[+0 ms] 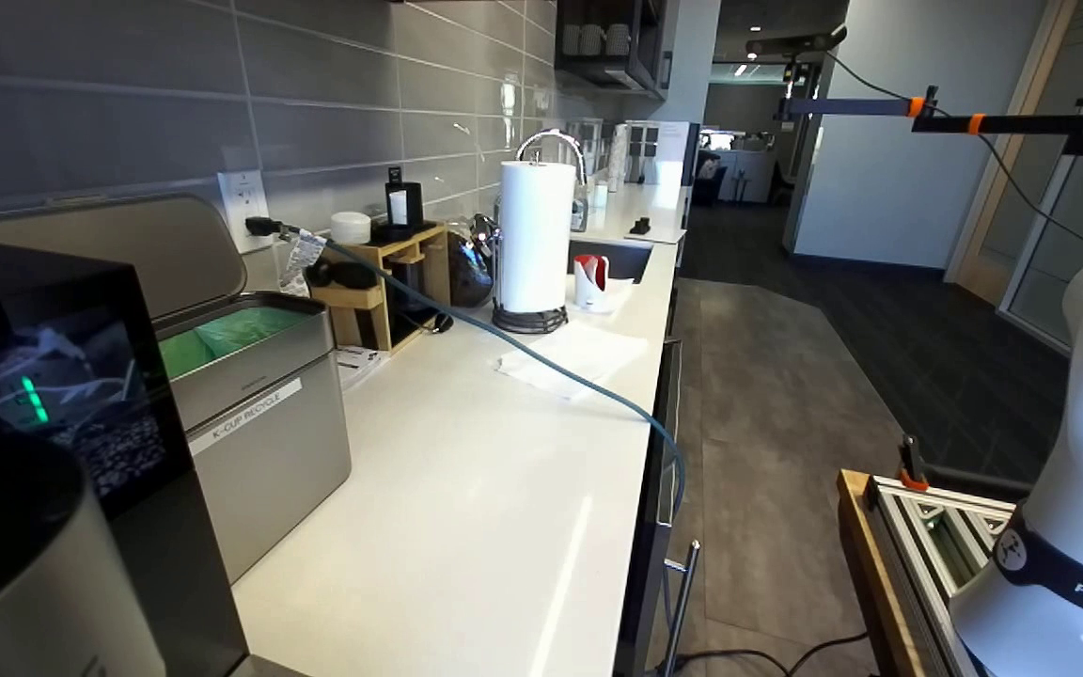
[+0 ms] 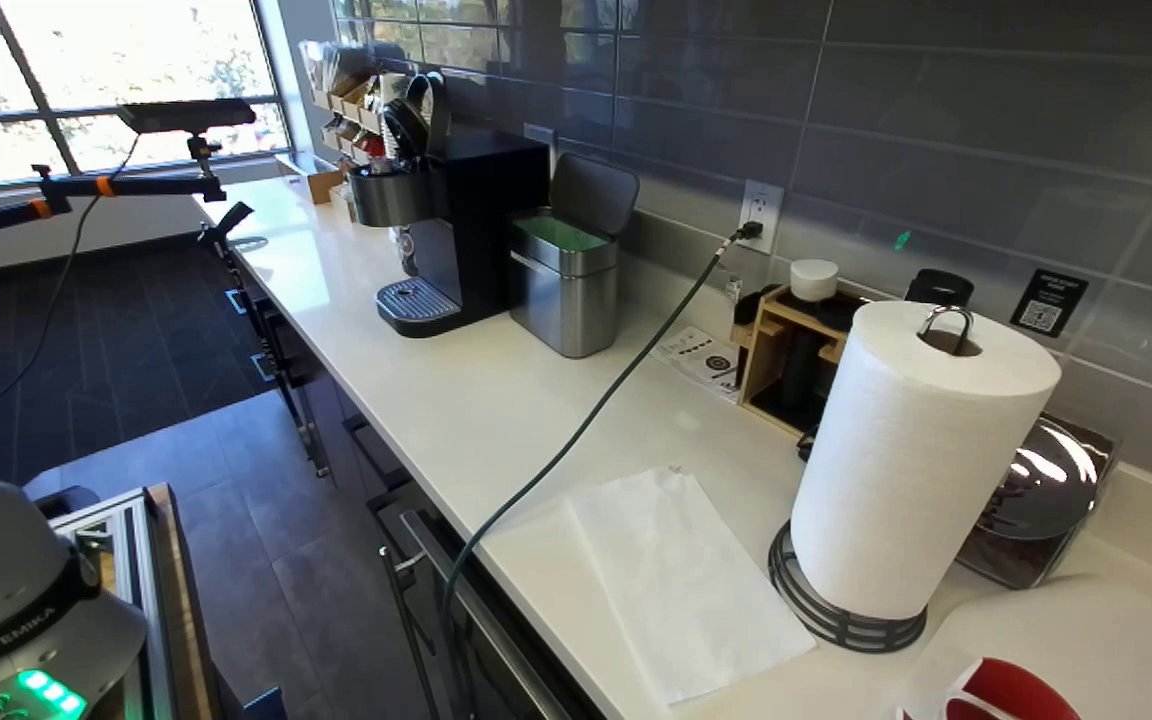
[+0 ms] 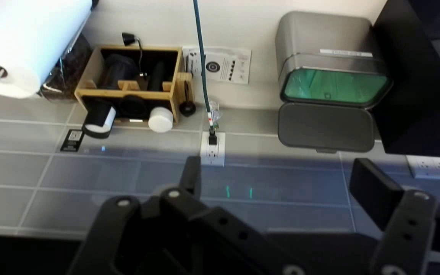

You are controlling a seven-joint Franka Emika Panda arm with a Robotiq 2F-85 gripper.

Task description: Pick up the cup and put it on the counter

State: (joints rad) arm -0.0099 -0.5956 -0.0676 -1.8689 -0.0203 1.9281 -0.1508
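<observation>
My gripper (image 3: 279,168) is open and empty in the wrist view, with its two fingers wide apart in front of the tiled wall. It does not show in either exterior view. The white counter (image 1: 447,489) runs long and narrow along the wall; it also shows in the other views (image 2: 436,390) (image 3: 250,19). I see no cup with a light-blue pattern on the counter; it is hidden or out of view. A white-and-red cup-like vessel (image 1: 588,282) stands behind the paper-towel roll (image 1: 536,235), near the sink; it is partly cut off in an exterior view (image 2: 1011,695).
A cable (image 2: 586,420) crosses the counter from the wall outlet (image 3: 213,152) and hangs over the front edge. An open grey bin (image 3: 327,42), a black coffee machine (image 2: 481,220) and a wooden caddy (image 3: 128,91) stand on it. Paper sheets (image 2: 686,580) lie near the roll.
</observation>
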